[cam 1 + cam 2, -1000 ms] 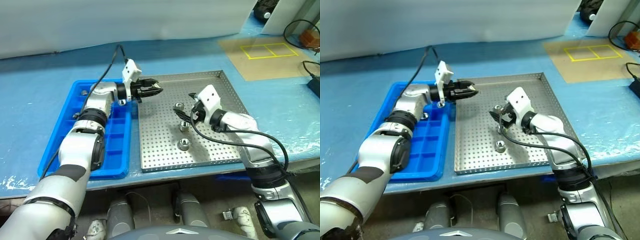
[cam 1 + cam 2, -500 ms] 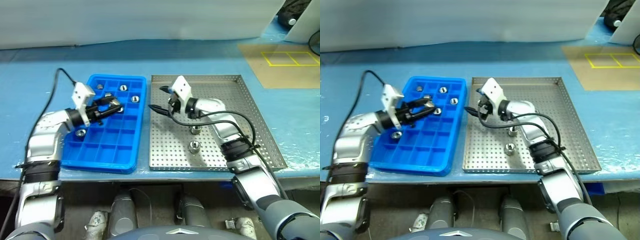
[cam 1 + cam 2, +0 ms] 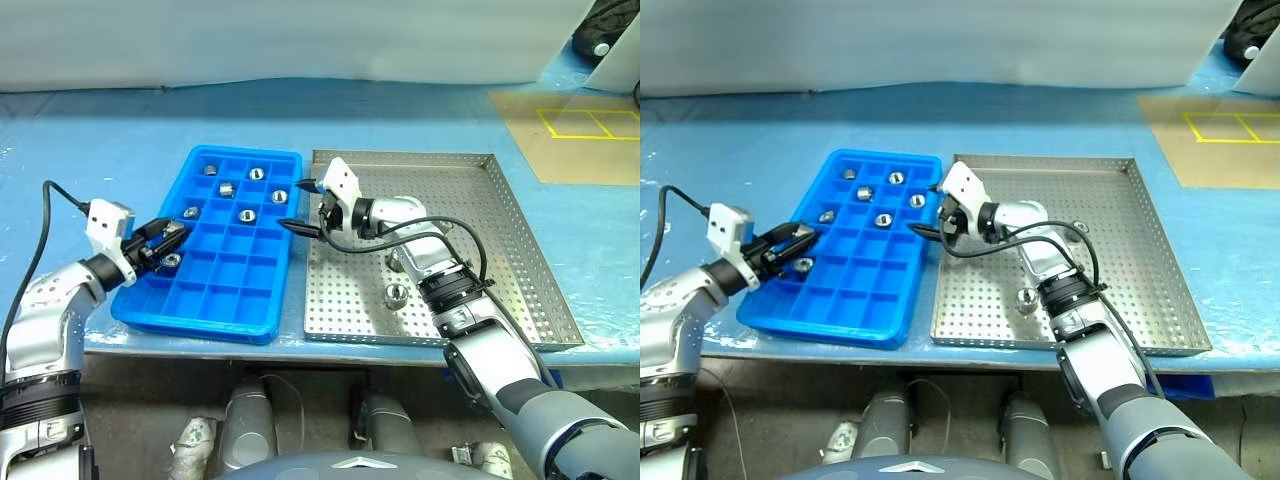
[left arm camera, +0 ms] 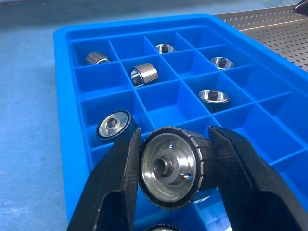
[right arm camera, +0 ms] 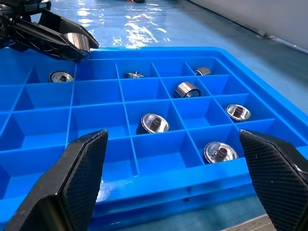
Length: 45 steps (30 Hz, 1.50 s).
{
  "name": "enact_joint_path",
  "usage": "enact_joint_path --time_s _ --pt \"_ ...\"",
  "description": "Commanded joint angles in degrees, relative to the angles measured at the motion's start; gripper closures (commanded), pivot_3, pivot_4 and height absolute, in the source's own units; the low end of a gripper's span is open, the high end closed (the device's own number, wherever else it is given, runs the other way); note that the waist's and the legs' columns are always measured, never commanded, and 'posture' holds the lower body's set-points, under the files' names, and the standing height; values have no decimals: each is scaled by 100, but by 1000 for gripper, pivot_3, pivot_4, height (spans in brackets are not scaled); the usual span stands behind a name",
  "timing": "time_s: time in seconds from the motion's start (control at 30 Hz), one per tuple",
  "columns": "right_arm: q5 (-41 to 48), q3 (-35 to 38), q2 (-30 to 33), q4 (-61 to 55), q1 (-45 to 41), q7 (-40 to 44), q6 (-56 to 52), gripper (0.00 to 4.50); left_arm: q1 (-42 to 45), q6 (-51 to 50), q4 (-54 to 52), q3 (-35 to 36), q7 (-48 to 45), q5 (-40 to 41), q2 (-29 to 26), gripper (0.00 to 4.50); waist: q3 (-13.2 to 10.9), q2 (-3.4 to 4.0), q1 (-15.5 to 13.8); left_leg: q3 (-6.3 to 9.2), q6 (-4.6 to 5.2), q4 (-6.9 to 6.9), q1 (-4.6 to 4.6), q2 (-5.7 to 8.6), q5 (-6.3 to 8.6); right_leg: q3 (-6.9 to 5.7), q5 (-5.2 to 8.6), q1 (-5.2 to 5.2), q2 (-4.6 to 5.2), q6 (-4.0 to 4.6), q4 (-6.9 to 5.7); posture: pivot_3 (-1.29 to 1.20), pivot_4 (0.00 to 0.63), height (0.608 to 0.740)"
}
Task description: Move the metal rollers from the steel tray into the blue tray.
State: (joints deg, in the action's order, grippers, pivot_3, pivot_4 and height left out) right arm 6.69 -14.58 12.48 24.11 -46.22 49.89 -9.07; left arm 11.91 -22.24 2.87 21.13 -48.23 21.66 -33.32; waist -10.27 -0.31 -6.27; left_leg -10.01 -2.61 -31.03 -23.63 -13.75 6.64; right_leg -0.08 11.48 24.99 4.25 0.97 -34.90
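Over the blue tray (image 3: 262, 312), at its left edge, the left gripper (image 4: 169, 166) clamps one roller (image 4: 169, 166) between its two fingers, the roller's flat face and centre hole turned toward the wrist, its axis running along the fingers. Seven more metal rollers (image 3: 248, 215) lie in the blue tray's compartments, most with holes upward, two (image 4: 144, 73) on their sides. Right of the blue tray, the steel tray (image 3: 520, 260) carries several rollers (image 3: 395, 295). Between the trays, the right gripper (image 3: 300, 207) stands spread wide and empty. No writing is legible.
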Motion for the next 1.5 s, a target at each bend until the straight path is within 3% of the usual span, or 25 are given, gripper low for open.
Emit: enact_joint_path --time_s 0.03,0.3,0.47,0.7,0.73,1.07,1.27,1.5 --pt "1 128 77 -345 71 -33 2 0 334 171 159 -195 -62 106 11 2589 0 0 -4 0 0 0 0 0 0 0 0 0 0 0 0 98 150 740" --pt "-10 188 262 -756 322 -220 -212 0 1093 561 1207 -806 -172 -159 128 2589 1 -2 60 0 -5 -2 2 1 -3 4 -1 2 -2 -1 -6 36 150 740" --pt "15 203 335 -948 430 -310 -325 0 1111 819 1533 -1046 -349 -298 70 2589 2 -2 83 0 -6 -2 4 1 -4 6 -1 2 -4 -1 -7 13 150 740" --pt "9 213 351 -960 447 -357 -363 0 1061 903 1517 -1046 -454 -305 -76 196 2 -2 82 -1 -8 -8 10 2 -5 9 -1 1 -3 -1 -23 17 150 740" --pt "6 207 338 -940 434 -368 -359 0 1077 903 1479 -1012 -383 -309 -93 34 2 -2 83 -1 -8 -8 11 1 -5 9 -1 2 -3 -1 -25 19 150 740" --pt "15 260 385 -1022 445 -446 -412 0 1691 824 932 -1242 -407 -29 157 34 2 -3 59 -1 -13 -11 8 2 -8 7 -1 3 -1 0 -31 -25 150 740" --pt "2 479 658 -1383 654 -666 -621 0 3221 1109 1923 -1714 -875 -141 775 34 2 -6 81 -1 -15 -29 9 7 -10 15 -1 0 2 -1 -48 -132 150 740" --pt "28 939 956 -2042 1026 -1248 -1024 0 4196 1992 3800 -2559 -1709 -824 1482 34 3 -5 298 -4 -28 -27 13 8 -19 27 -2 2 -6 -2 -40 -290 150 740"
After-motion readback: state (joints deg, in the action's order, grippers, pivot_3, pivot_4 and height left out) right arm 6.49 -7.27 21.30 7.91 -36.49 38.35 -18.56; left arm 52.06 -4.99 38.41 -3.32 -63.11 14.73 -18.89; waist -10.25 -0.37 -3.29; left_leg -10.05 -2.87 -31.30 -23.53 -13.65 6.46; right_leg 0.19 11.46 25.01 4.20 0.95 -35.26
